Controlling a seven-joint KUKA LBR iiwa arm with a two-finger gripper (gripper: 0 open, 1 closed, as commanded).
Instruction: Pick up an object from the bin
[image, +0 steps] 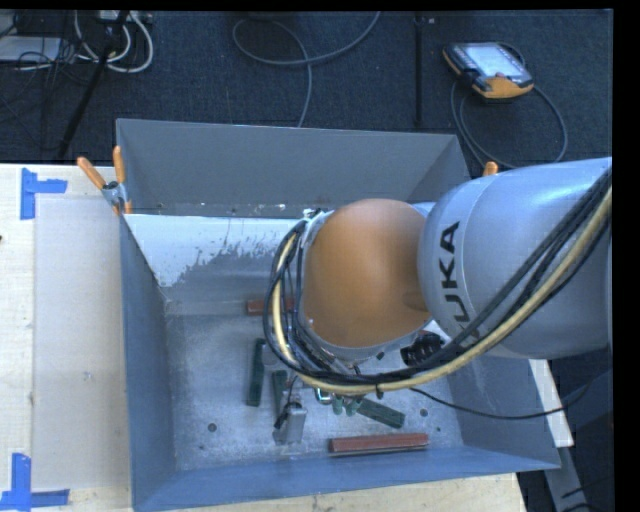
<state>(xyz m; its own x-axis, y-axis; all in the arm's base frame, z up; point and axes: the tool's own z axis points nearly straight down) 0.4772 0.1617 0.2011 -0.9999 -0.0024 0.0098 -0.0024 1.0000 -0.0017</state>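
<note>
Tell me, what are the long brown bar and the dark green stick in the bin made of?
The reddish-brown bar, flat by the front wall, looks like painted wood or plastic: even dull colour, straight edges, no shine. The dark green stick, further left on the floor, is equally matte; wood or plastic, I cannot tell. The bin itself is grey metal, scuffed and speckled.

Reddish-brown bars (378, 443): two, one part-hidden. Dark green strips (256, 373): at least three visible.

Scuffed matt grey metal bin (190, 345)
</note>
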